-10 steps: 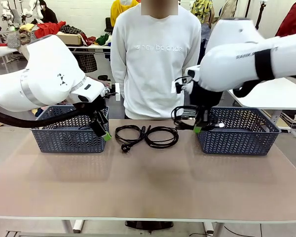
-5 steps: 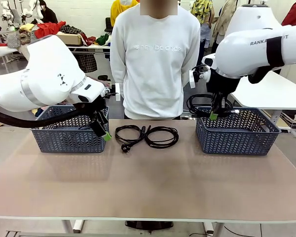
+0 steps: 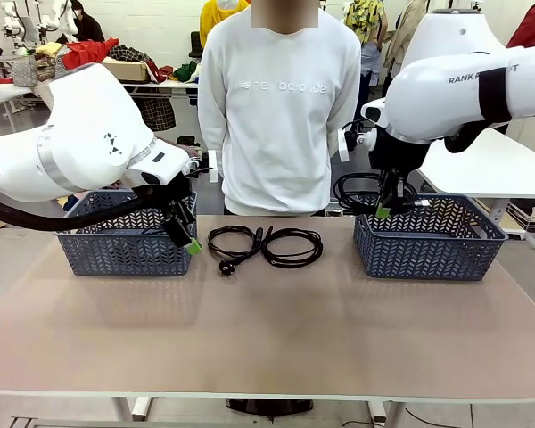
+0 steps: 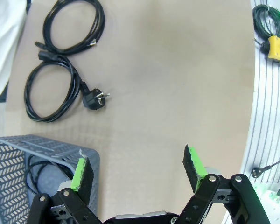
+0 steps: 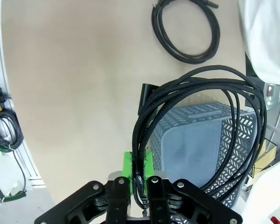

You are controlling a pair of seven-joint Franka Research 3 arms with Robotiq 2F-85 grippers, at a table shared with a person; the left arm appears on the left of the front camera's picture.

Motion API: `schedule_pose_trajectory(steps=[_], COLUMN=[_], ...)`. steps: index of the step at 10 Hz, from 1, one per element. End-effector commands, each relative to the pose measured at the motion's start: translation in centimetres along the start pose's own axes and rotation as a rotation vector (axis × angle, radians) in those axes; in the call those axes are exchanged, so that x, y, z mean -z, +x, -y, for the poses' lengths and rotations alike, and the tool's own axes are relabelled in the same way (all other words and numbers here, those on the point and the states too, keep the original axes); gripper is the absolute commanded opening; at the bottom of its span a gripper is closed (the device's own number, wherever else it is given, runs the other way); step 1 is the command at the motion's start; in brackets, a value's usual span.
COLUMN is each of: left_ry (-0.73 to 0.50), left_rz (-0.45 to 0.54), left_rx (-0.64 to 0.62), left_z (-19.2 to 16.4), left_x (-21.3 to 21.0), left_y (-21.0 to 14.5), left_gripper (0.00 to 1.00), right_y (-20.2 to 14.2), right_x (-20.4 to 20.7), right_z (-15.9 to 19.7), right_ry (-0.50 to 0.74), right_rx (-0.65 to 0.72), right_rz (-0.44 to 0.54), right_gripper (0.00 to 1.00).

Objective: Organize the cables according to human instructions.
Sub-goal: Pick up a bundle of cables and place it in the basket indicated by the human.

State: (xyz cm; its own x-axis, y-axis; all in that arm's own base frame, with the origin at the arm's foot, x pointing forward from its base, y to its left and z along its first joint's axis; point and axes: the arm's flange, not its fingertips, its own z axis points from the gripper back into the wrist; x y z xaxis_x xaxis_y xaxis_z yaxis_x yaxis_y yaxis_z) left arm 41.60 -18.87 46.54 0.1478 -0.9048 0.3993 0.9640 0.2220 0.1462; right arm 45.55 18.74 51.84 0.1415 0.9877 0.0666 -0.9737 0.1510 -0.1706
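Above the near-left corner of the right basket (image 3: 446,251) (image 5: 196,140), the right gripper (image 3: 381,211) (image 5: 137,163) was clamped on the held cable (image 3: 357,207) (image 5: 143,122). In the right wrist view, the green pads were pressed against the bundled strands, and the coil hung across the basket rim, with a black plug end at its outer side. The coil was clear of the bench (image 3: 267,339).

The left gripper (image 3: 185,239) (image 4: 137,165) hung at the near-right corner of the left basket (image 3: 116,251) (image 4: 18,158). Its jaws stood wide apart with nothing between them. In the left wrist view, the stored cable (image 4: 31,169) lay inside this basket.

Two coils lay on the bench between the baskets, close to the far edge. The plug cable (image 3: 235,251) (image 4: 75,88) lay nearer the left basket, its round plug pointing to the robot's side. The second cable (image 3: 292,262) (image 4: 101,25) (image 5: 186,59) lay just beside it, toward the right basket. Their ends met or nearly met; contact could not be confirmed.

A person (image 3: 281,107) in a white sweatshirt stood at the far side of the bench.
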Motion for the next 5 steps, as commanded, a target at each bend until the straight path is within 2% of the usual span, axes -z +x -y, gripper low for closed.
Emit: schedule_pose_trajectory(steps=[1,5], left_ry=[0.002,0.002], left_rz=[0.0,0.0], left_rx=[-0.002,-0.002], left_z=[0.0,0.0], left_x=[-0.1,-0.1], left_y=[-0.1,-0.1], left_gripper=[1.0,1.0], right_y=[-0.3,-4.8], right_x=[0.5,0.9], right_z=[0.7,3.2], right_ry=[-0.004,-0.077], right_rx=[0.014,0.035], right_rz=[0.016,0.014], right_gripper=[0.11,0.11])
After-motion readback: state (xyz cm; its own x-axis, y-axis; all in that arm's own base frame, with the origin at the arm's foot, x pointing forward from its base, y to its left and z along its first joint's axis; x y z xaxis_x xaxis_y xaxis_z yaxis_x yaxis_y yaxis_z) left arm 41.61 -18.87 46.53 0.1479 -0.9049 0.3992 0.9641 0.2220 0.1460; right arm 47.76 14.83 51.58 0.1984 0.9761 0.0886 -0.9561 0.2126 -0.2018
